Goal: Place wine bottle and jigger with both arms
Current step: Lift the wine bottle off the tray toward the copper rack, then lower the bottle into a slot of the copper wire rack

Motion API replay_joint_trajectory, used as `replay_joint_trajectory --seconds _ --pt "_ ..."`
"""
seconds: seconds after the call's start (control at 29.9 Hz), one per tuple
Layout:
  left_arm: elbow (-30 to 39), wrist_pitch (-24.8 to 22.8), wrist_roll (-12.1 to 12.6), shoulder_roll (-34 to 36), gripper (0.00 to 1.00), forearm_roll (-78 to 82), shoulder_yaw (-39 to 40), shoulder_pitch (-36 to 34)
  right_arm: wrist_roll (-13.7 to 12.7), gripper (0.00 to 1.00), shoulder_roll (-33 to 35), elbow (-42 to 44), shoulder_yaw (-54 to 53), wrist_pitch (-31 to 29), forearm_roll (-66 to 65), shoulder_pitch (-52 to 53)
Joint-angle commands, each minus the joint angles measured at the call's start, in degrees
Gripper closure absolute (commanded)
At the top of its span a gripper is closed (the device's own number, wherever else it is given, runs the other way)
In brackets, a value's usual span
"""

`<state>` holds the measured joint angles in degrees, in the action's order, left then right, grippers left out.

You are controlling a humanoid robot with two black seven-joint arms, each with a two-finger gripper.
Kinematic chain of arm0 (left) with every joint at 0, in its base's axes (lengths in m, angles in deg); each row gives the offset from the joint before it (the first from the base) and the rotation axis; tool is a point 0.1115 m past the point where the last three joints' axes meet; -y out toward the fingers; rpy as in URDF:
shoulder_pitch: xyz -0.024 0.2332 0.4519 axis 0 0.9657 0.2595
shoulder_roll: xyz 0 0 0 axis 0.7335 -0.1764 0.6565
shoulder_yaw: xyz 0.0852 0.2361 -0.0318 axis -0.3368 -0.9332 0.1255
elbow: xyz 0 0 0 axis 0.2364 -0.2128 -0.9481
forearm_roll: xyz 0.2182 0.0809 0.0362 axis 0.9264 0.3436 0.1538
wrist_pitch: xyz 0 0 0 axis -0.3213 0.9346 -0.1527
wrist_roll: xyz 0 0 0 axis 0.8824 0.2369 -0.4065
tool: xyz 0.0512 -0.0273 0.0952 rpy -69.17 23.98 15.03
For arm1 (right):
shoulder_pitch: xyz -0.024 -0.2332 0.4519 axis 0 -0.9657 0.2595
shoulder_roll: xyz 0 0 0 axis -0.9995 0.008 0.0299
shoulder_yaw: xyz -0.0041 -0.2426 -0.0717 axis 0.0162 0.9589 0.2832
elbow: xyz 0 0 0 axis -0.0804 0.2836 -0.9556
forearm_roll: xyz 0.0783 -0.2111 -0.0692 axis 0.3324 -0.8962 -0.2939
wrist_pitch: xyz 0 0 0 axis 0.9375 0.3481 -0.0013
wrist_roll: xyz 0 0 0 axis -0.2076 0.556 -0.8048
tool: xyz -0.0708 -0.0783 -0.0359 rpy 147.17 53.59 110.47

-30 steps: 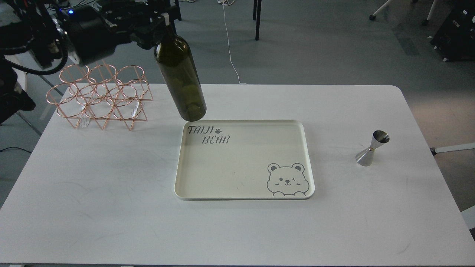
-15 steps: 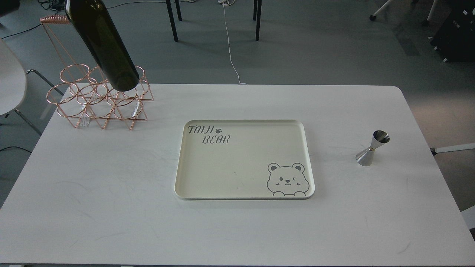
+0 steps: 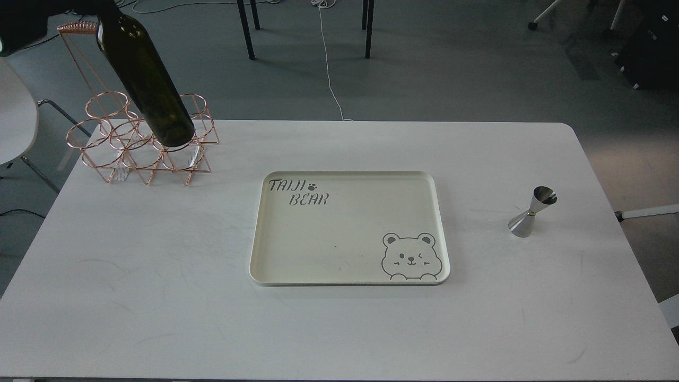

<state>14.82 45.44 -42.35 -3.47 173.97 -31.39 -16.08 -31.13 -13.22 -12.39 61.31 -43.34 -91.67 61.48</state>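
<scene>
A white desk (image 3: 159, 297) carries a cream bear-print tray (image 3: 254, 254) at center. At far left, the tilted wine bottle (image 3: 146, 79) overlaps a copper wire rack (image 3: 101, 159), its neck cut off by the frame. The jigger (image 3: 530, 212) stands at right. Part of one tool is visible.

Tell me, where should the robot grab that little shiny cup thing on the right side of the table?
Probably at its thin waist. The jigger stands on the table, two cones meeting at a narrow middle. That pinch point would likely keep the jaws from sliding up or down. Come in from the right side, level with the waist, since nothing stands beside it there.
</scene>
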Motion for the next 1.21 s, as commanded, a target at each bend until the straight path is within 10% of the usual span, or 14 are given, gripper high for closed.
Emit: replay_joint_trajectory --seconds 0.0,1.17 --pt "-2.4 1.1 -0.5 -0.5 0.88 0.0 -1.5 0.0 0.0 0.03 0.0 0.0 0.0 -0.1 0.0 0.0" --pt "-7.7 4.5 -0.9 -4.7 0.88 0.0 -2.3 -0.9 0.0 0.03 0.4 -0.1 0.1 -0.2 0.0 -0.2"
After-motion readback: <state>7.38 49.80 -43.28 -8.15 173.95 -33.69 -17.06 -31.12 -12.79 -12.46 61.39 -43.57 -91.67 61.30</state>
